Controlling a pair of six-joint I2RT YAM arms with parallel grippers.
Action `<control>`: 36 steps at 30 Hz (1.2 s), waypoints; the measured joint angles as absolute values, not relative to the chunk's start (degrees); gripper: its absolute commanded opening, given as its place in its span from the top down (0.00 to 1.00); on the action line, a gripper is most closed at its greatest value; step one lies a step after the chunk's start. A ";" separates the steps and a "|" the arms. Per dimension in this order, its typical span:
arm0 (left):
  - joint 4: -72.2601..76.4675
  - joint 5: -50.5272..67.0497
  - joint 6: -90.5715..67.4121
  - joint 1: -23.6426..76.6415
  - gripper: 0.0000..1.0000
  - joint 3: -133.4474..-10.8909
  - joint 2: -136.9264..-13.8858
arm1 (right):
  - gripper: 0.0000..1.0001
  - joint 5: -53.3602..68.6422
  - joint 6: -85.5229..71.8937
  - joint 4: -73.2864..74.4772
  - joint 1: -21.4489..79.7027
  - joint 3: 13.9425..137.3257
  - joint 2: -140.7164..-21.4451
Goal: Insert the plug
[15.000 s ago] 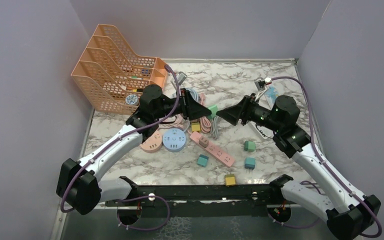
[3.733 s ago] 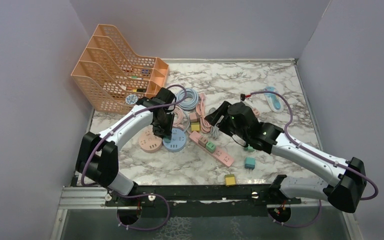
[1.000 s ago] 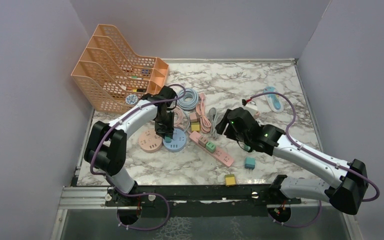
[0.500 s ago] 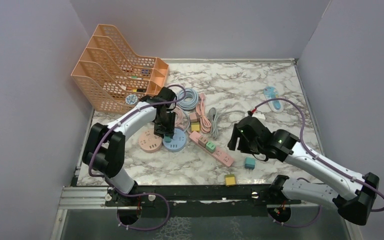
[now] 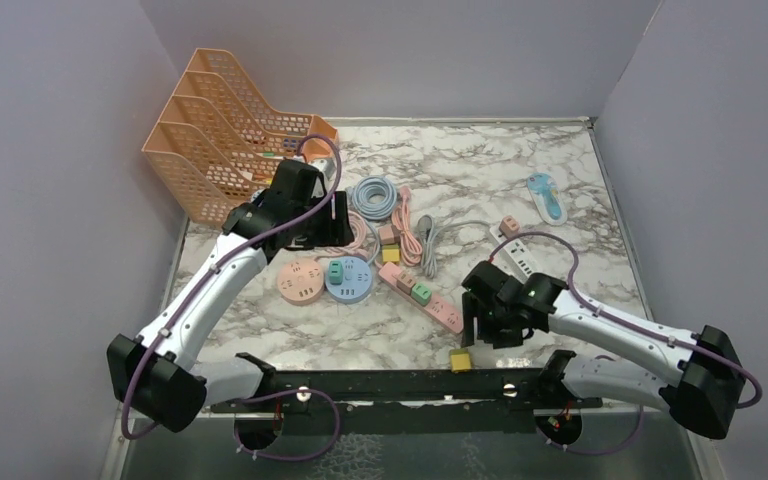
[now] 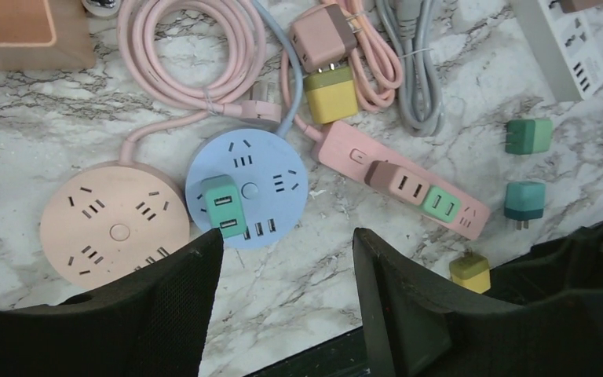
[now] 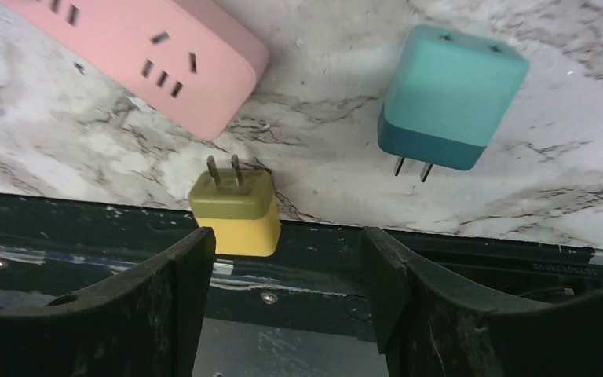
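Right gripper (image 7: pixel 286 239) and left gripper (image 6: pixel 286 243) both gape empty; the right one straddles the yellow plug (image 7: pixel 234 212) by its body, clear of its 2 prongs

Marble surface (image 5: pixel 460 160): orange rack (image 5: pixel 225 135) far left, blue round socket (image 5: pixel 356 287) and pink strip (image 5: pixel 438 308) centre, coiled cables (image 5: pixel 373 195) farther, yellow plug (image 5: pixel 460 360) near.

Round socket hubs: two, peach hub (image 6: pixel 114 232) and blue hub (image 6: pixel 247 169).
Straight power strips: two, pink strip (image 6: pixel 345 153) and white strip (image 6: pixel 561 47).
Cube plugs: nine. Green plugs (image 6: pixel 221 204) three, pink plugs (image 6: pixel 323 35) three, yellow plugs (image 6: pixel 332 93) two, teal plug (image 6: pixel 524 200) one.
Cables: four, pink coil (image 6: pixel 204 104), pink bundle, blue-grey coil (image 5: pixel 357 198), grey bundle (image 6: pixel 416 86).
Orange mesh file rack (image 5: pixel 220 140), upper left of the top view: one.
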State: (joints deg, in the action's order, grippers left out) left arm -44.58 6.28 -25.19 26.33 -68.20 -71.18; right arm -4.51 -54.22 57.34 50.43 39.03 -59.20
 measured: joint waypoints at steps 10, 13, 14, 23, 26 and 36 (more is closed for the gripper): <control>-38.68 11.35 -26.70 26.33 0.29 -60.03 -59.79 | 0.32 -0.21 -54.08 49.87 56.16 36.47 -66.13; -36.93 12.03 -27.24 26.33 0.21 -58.57 -57.71 | 0.36 -0.23 -54.13 47.70 57.06 36.47 -69.58; -36.45 12.16 -27.31 26.33 0.16 -58.35 -57.28 | 0.38 -0.25 -54.19 47.09 57.17 36.47 -70.81; -33.91 10.07 -26.85 26.33 0.01 -58.04 -54.43 | 0.76 -0.71 -55.92 44.82 57.43 36.49 -74.54; -33.30 9.13 -26.44 26.33 0.01 -58.04 -53.58 | 0.77 -0.58 -55.92 43.51 57.43 36.49 -74.17; -28.29 12.53 -26.33 26.33 0.02 -55.16 -51.92 | 0.78 6.20 -55.61 34.68 57.43 40.80 -64.64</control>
